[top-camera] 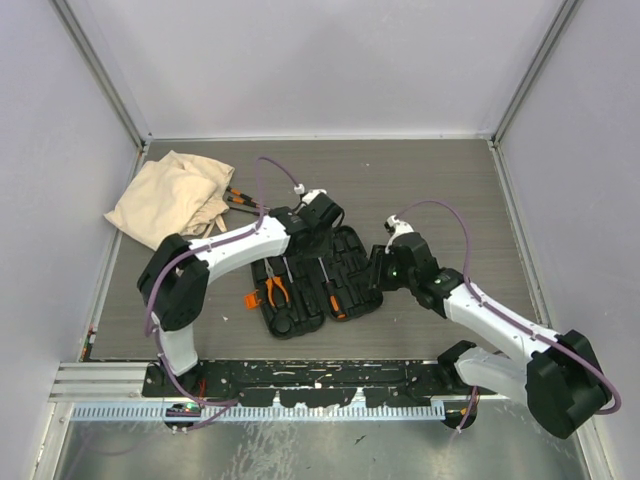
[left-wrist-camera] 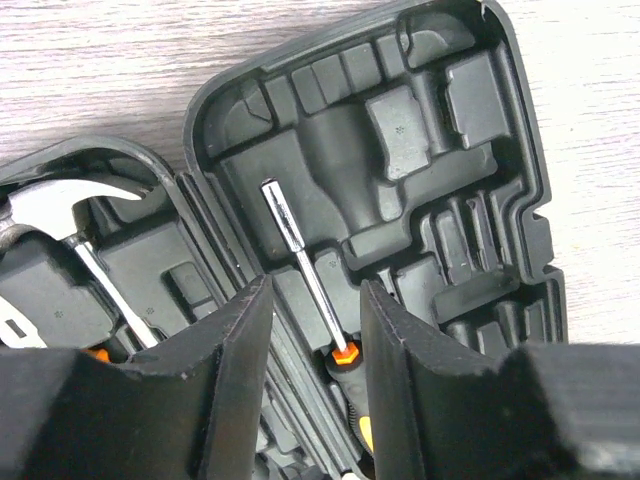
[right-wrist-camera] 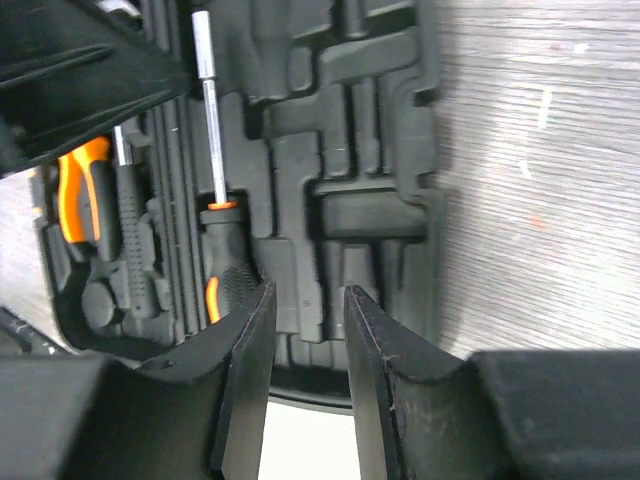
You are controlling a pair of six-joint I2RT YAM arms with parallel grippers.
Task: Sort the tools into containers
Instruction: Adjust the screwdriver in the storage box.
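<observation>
Steel and orange in a moulded slot of the open black case (left-wrist-camera: 455, 200): one screwdriver (left-wrist-camera: 300, 262); lies straight below the left gripper (left-wrist-camera: 315, 296), orange collar low in the gap between the two fingers (left-wrist-camera: 235, 345); long axis crosswise to the line of closing, tip away from the wrist, handle beneath it. Stands partly open there, gripping nothing, no pad visibly touching; probably needs only a descent and a squeeze. Right gripper (right-wrist-camera: 308, 300) likewise partly open and empty; sits just beside the handle, offset toward the case's bare slots; so left judged the nearer arm.
</observation>
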